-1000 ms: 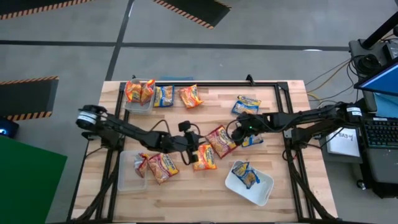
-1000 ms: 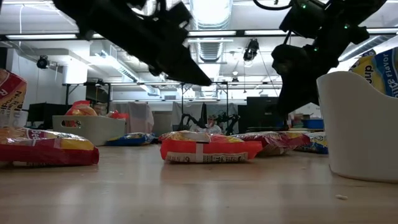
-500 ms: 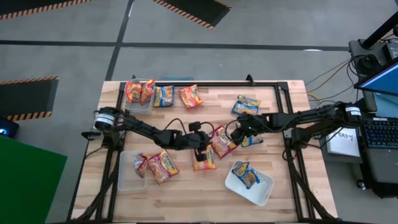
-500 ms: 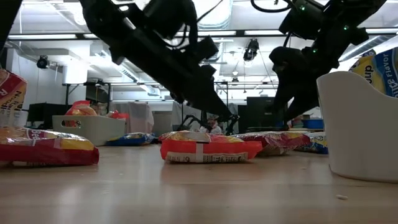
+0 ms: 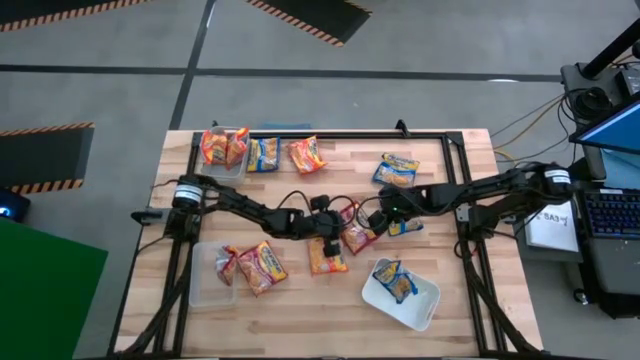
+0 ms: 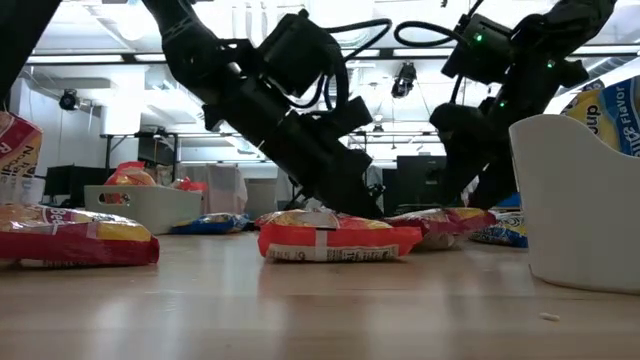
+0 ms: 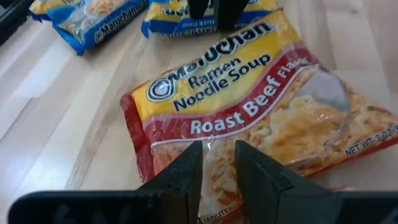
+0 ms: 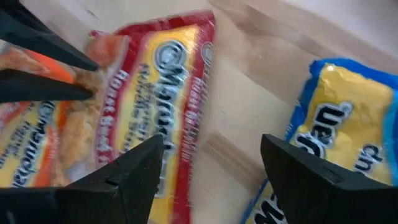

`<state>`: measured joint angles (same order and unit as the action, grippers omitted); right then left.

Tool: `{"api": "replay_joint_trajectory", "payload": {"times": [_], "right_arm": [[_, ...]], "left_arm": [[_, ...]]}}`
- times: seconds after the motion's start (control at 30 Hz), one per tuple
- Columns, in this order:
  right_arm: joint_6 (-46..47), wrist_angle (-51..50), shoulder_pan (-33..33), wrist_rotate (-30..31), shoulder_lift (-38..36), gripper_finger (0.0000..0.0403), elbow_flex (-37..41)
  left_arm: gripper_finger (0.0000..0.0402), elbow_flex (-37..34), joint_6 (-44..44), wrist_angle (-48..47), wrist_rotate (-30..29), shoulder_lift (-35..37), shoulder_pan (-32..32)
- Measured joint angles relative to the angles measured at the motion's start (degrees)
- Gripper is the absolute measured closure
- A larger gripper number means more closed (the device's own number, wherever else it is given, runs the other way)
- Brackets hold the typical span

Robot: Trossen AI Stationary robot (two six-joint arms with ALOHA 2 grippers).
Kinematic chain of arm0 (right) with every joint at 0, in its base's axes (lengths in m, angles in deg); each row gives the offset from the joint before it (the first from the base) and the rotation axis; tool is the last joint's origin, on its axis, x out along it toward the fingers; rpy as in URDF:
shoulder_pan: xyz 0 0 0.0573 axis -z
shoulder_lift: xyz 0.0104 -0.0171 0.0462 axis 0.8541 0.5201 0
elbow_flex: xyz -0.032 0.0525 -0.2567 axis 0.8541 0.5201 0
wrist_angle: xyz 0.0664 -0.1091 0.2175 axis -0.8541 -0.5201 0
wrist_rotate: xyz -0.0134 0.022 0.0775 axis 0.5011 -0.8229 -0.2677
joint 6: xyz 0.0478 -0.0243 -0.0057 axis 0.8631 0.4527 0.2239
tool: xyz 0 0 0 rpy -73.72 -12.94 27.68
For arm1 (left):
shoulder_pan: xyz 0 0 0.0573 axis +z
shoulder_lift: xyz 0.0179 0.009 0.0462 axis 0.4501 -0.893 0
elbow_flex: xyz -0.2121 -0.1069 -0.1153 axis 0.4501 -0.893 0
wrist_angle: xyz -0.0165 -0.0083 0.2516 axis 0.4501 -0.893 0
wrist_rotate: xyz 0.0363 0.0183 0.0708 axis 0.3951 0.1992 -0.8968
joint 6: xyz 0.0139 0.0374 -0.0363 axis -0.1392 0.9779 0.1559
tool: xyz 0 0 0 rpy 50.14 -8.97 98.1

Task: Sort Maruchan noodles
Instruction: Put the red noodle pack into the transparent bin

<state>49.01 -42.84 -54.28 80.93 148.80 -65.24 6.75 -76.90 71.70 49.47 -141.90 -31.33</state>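
Note:
A red Maruchan packet (image 5: 358,238) lies flat on the table's middle, between my two grippers. My left gripper (image 7: 217,152) slants down over it with its fingers a narrow gap apart and nothing between them. My right gripper (image 8: 211,143) stands open just beyond the packet's (image 8: 155,93) edge, above bare wood, with a blue packet (image 8: 336,124) beside it. An orange packet (image 5: 328,258) lies flat just nearer the front edge. My left gripper comes slanting down from the table's left, and its fingertips (image 7: 189,158) stand right at the red packet's top face (image 7: 211,134). I cannot tell whether they touch it. The packet lies flat on the wood.
A white tub (image 5: 425,305) at the front right holds a blue packet. A clear tub (image 5: 205,290) at the front left and another (image 5: 222,168) at the far left hold packets. Loose packets (image 5: 263,153), (image 5: 305,153), (image 5: 397,168) lie along the far side.
My left gripper has moved toward the table's right and down, from over the orange packet to the red packet. My right gripper has opened wide and stayed almost where it was. The packets lie as before.

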Motion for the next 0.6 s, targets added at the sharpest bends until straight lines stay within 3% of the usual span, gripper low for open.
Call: {"api": "replay_joint_trajectory", "payload": {"times": [0.6], "right_arm": [[0.9, 16.2, 0.7, -6.0, 9.7, 0.011, 0.0]], "left_arm": [[0.0324, -0.1, -1.5, -4.5, -0.3, 0.0, 1.1]]}}
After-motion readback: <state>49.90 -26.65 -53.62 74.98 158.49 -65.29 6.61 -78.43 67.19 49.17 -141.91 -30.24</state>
